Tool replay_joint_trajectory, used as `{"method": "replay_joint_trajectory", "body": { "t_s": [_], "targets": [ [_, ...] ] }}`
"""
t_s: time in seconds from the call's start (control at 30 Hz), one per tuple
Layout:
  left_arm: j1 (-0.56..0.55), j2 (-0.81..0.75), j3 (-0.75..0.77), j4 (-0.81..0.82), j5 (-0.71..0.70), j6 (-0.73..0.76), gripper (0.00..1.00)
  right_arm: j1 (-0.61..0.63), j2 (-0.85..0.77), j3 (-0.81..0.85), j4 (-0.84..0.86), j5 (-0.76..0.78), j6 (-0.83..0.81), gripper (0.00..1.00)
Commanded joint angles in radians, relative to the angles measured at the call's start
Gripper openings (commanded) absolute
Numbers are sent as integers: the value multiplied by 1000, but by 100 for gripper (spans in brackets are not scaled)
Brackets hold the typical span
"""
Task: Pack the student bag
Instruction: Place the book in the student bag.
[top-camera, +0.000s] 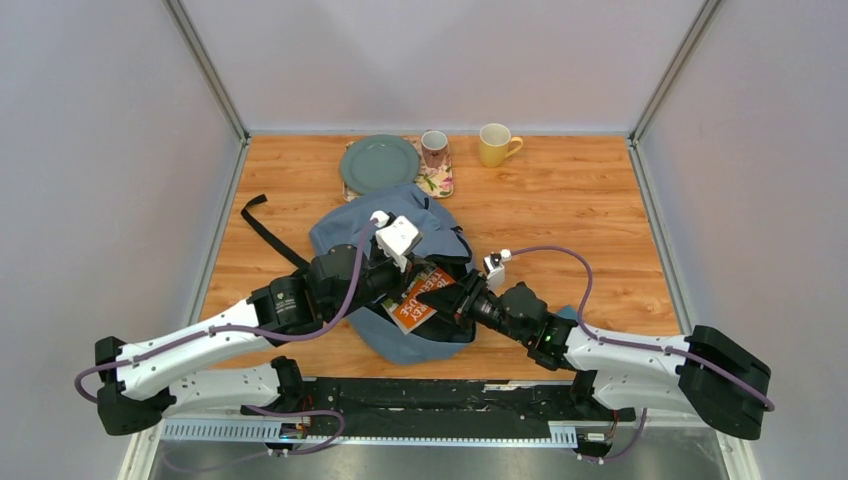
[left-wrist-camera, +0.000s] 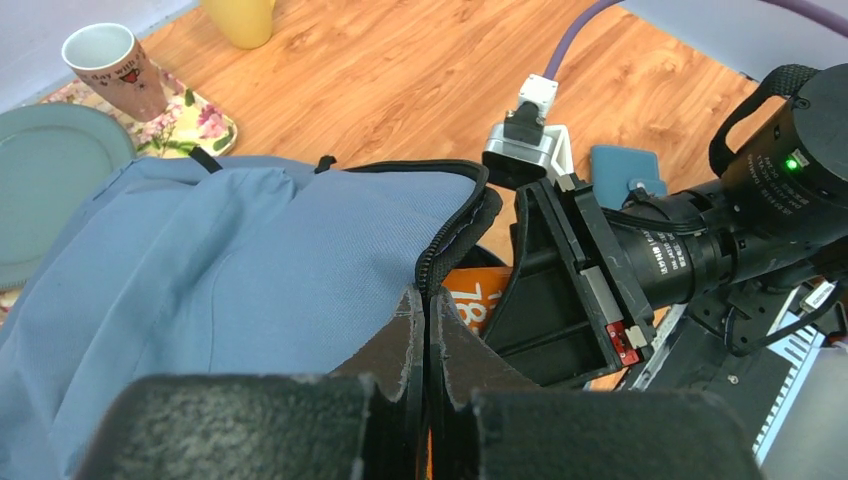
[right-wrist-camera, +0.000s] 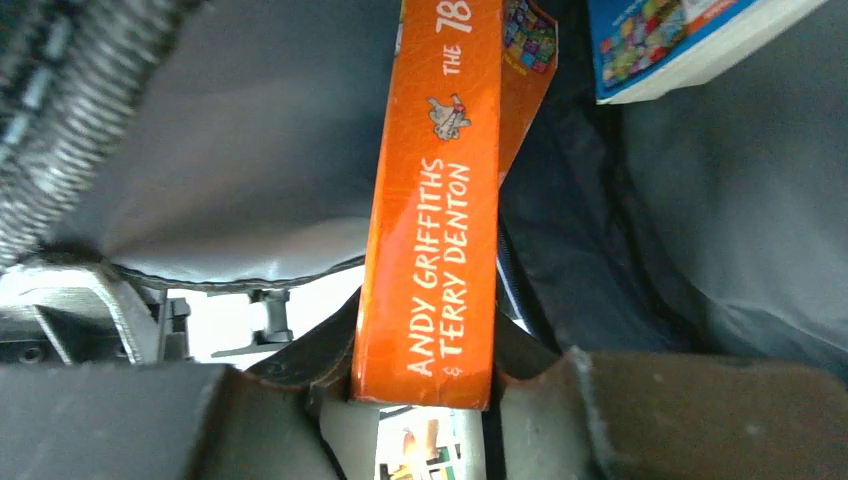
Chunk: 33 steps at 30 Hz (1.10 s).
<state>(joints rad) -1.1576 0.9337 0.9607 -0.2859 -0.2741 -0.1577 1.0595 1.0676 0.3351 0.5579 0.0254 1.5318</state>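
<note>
Right, the key relation: the orange book (right-wrist-camera: 430, 200) is clamped by its near end in the right fingers (right-wrist-camera: 690, 420). Its spine faces the wrist camera and its long axis runs straight out from the fingers into the mouth of the student bag (top-camera: 420, 205). The far end is past the zip rim (left-wrist-camera: 432, 262), with lining on both sides. My read is that the next move is a push along the book's own length, then a release.

The left fingers (left-wrist-camera: 250, 430) are clenched on that zip rim, holding the top flap up off the book. The right arm is the one on the book; the left only holds the mouth open.

The bag sits mid-worktop (top-camera: 600, 200), mouth towards the near edge and the right arm. From above, the book lies slanted across the mouth, part in and part out.

Room: a second book (right-wrist-camera: 680, 40) with a blue cover sits deeper in, off to one side of the orange one's far end. It looks near but apart, as far as I can tell. Grey lining sags on the other side. The risk is a corner snagging the lining or riding up onto that book.

The strap (top-camera: 265, 230) trails off the bag's far-left side, out of the path. The plate (top-camera: 379, 163), floral mug (top-camera: 434, 148) and yellow mug (top-camera: 495, 143) stand behind the bag. A small blue pouch (left-wrist-camera: 625, 170) lies just beside the right wrist. None are in the way.
</note>
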Motion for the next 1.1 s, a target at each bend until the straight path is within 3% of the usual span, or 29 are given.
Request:
{"method": "replay_joint_trajectory", "body": {
  "t_s": [0.0, 0.07, 0.27, 0.3, 0.33, 0.4, 0.53, 0.67, 0.93, 1.07],
  "targets": [
    [-7, -35, 16, 100, 27, -11, 0, 0, 3, 50, 417, -10, 44, 0],
    [-7, -36, 13, 100, 24, -11, 0, 0, -3, 62, 456, -53, 13, 0],
    [-5, -52, -4, 102, 21, -17, 0, -1, -76, 104, 289, -91, -52, 0],
    [-5, -58, -5, 103, 21, -22, 0, -1, -95, 117, 192, -76, -48, 0],
    [-5, -61, -14, 105, 23, -25, 0, -1, -119, 134, -96, -24, -35, 0],
    [-7, -65, -23, 117, 24, -29, 0, -4, -147, 125, -257, 68, -10, 0],
    [-5, -62, -40, 125, 42, -36, 0, -26, -100, 13, -71, 94, 90, 0],
    [-5, -53, -46, 137, 64, -45, 0, -27, 27, 105, -83, 80, 50, 0],
    [-7, -55, -54, 143, 93, -71, 0, -46, 476, 212, 365, 120, 100, 0],
    [-7, -67, -51, 145, 93, -86, 0, -39, 615, 284, 347, 215, 175, 0]
  ]
}}
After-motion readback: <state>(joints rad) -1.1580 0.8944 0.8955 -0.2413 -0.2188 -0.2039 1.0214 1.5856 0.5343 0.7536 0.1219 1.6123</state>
